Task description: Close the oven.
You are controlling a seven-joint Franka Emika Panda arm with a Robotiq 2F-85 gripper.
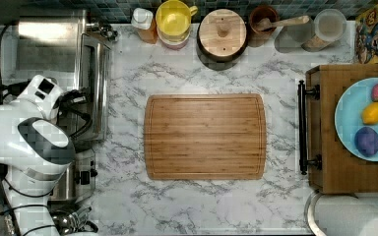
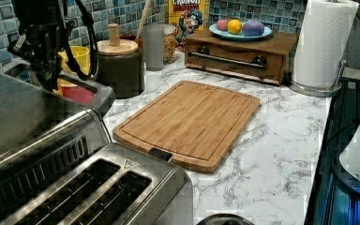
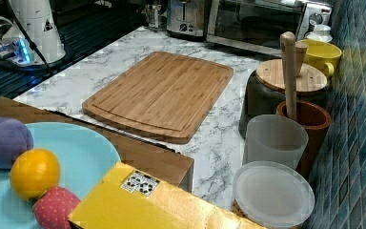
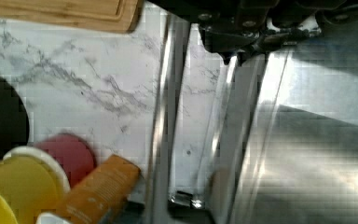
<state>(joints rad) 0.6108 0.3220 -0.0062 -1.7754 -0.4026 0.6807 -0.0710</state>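
While the white marble desk sits against blue tiled wall, bamboo cutting board mid-desk, oven at the top view's left, hand right above it, can't tell if clenched.

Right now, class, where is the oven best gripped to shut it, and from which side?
Grip the bar handle on the oven door, coming from the cutting board side: the bar stands off the glass, leaving a gap behind it.
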